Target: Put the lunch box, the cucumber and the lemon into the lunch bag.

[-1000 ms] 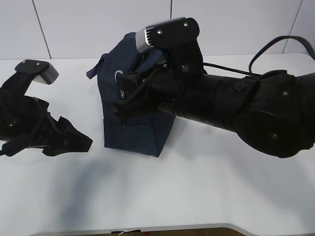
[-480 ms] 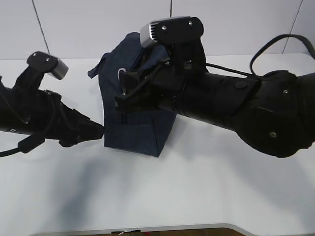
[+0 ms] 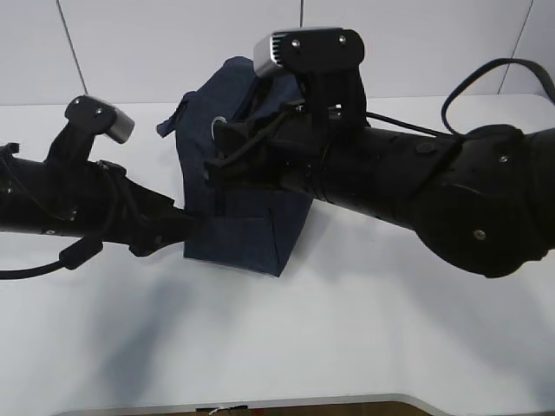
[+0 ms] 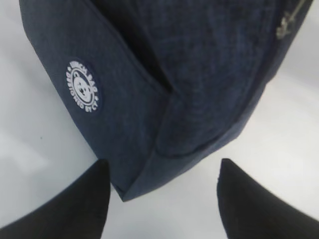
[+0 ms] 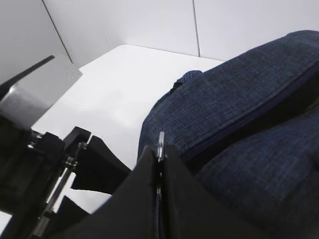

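A white table (image 3: 286,347) lies bare in the foreground of the exterior view, and beyond it 2 black arms converge on the navy lunch bag (image 3: 238,230) standing near the table's middle. The left gripper (image 4: 162,196) has its jaws spread wide, 1 finger on each side of the bag's lower corner and neither touching fabric in the left wrist view, where a round white logo patch (image 4: 83,91) marks the near panel. Higher up, the right gripper (image 5: 158,164) is pressed closed on the metal zipper pull (image 5: 160,141), a thin sliver standing up between its fingertips at the bag's top seam. Behind the bag, a pale wall closes the scene.

The lunch box, cucumber and lemon appear in none of the 3 views; they are probably inside already, and the step in hand looks like working the zipper, though the frames cannot confirm either point. To do it well, the left jaws should close on the bag's corner and anchor it before the right arm draws the pull along the seam line, keeping the pull in line with the zipper track so the soft fabric does not bunch or tip over.
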Robot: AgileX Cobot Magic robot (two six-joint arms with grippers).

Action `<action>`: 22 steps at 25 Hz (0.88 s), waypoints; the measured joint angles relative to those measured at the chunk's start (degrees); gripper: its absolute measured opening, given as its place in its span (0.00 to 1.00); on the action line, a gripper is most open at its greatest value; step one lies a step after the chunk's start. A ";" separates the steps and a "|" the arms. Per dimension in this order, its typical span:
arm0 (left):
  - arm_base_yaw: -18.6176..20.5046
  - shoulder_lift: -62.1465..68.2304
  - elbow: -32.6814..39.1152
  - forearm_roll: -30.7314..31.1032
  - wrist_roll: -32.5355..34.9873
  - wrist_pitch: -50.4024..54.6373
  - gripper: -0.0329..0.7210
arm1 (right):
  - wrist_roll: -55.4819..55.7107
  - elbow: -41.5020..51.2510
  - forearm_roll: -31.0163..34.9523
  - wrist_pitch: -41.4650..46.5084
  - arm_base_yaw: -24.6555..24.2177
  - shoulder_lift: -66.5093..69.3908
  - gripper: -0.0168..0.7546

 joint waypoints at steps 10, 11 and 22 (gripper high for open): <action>0.00 5.18 0.00 -5.27 10.61 4.17 0.64 | 0.00 0.00 0.86 -0.09 0.00 0.00 0.03; 0.00 5.42 0.00 -5.37 10.61 4.17 0.63 | 0.00 0.00 0.84 -0.12 0.00 0.00 0.03; 0.00 6.86 -2.56 -5.37 11.19 5.45 0.61 | 0.00 0.00 1.19 -0.12 0.00 0.00 0.03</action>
